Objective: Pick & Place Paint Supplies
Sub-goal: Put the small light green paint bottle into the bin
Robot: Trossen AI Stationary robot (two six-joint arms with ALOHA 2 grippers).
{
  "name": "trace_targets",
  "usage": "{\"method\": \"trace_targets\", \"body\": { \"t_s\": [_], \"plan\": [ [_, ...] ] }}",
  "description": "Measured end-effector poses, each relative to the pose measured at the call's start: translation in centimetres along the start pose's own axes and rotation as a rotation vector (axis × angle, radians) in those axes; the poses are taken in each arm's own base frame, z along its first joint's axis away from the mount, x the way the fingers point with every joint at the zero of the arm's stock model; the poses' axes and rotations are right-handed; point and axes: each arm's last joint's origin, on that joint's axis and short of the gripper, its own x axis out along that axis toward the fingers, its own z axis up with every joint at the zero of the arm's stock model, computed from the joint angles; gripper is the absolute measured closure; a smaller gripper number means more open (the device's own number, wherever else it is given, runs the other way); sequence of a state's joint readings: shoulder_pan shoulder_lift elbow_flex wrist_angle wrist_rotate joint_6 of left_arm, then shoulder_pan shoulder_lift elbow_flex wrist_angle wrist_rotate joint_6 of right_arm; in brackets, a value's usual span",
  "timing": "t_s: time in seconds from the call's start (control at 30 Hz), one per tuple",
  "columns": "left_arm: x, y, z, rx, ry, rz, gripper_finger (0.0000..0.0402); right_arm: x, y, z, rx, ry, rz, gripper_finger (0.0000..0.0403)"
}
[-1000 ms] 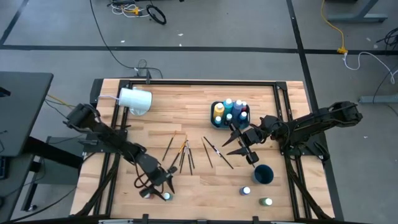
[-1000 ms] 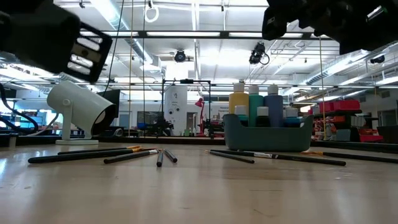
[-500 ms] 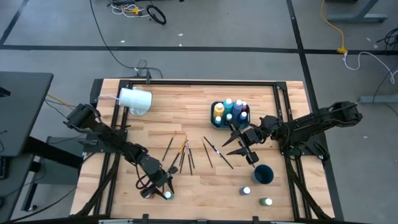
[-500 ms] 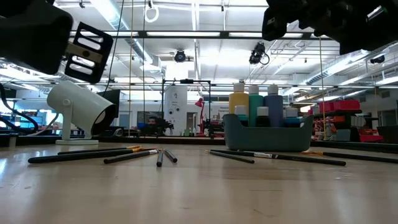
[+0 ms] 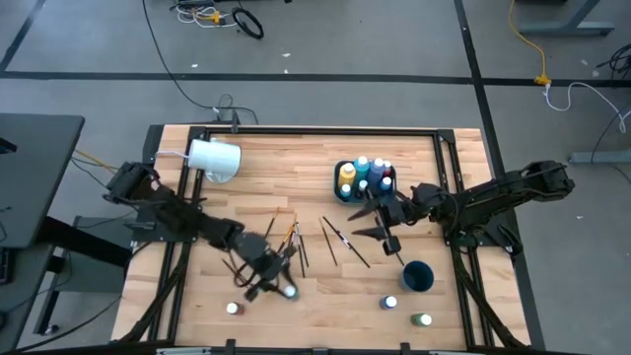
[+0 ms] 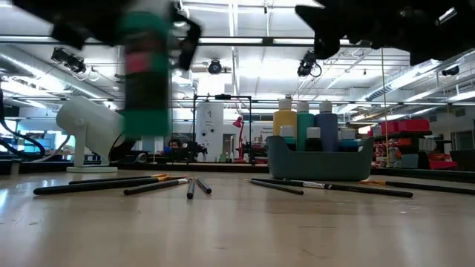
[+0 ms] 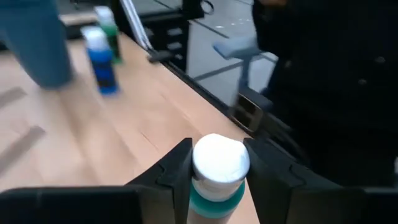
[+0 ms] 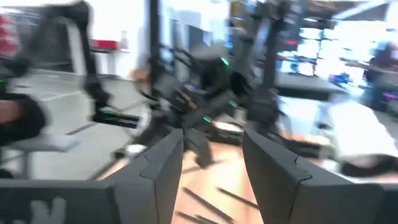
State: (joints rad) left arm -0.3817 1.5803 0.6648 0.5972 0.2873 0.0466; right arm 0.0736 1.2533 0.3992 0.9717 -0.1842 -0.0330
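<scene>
My left gripper (image 5: pixel 282 285) is shut on a small green paint bottle with a white cap (image 7: pixel 219 163), held in the air over the near middle of the table; the low view shows the bottle (image 6: pixel 145 74) well above the wood. Another small bottle (image 5: pixel 233 308) stands near the front edge. Several dark-handled brushes (image 5: pixel 292 243) lie flat on the table's middle. A dark tray (image 5: pixel 345 193) at the far right holds several bottles. My right gripper (image 5: pixel 379 226) hovers open over the brushes beside the tray, nothing between its fingers. My left gripper pinches the green bottle at its white cap (image 7: pixel 200 163) between its two fingers, one on each side. The fingers come nearly level, slanting slightly down. The bottle stands upright in the hold, its green body (image 7: pixel 214 204) below the fingers, lifted clear of the table.
A large white lamp stands at the far left. A dark blue cup (image 5: pixel 418 276) stands at the near right, with two small bottles (image 5: pixel 390 302) (image 5: pixel 423 319) in front of it. Bare wood lies between the brushes and the front edge.
My left gripper has taken hold of the green bottle near the front edge, lifted it clear of the table and carried it toward the table's right and middle. The neighbouring bottle stayed in place. My right gripper has swung slightly toward the tray without shifting place.
</scene>
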Motion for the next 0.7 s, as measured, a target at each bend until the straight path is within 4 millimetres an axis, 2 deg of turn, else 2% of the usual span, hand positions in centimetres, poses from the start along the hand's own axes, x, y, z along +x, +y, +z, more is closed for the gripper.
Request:
{"method": "trace_targets", "body": {
  "t_s": [0.17,0.33,0.5,0.57,0.7],
  "plan": [
    [-0.3,4.8,4.5,0.12,-0.025,0.102,0.0265,0.0,-0.5,0.0,-0.016,0.006,-0.129,0.0232],
    [-2.0,9.5,7.8,0.148,-0.103,0.264,0.0271,-0.3,-1.2,0.1,0.011,0.006,-0.202,0.0232],
    [-3.7,12.3,8.1,0.151,-0.143,0.408,0.0261,-1.6,-1.4,1.4,0.007,0.041,-0.166,0.0232],
    [-3.7,13.2,7.9,0.162,-0.181,0.438,0.0262,-2.5,-1.4,1.9,-0.006,0.086,-0.188,0.0232],
    [-2.9,15.4,5.9,0.142,-0.177,0.511,0.0271,-4.4,-1.3,2.8,-0.028,0.155,-0.291,0.0232]
  ]
}}
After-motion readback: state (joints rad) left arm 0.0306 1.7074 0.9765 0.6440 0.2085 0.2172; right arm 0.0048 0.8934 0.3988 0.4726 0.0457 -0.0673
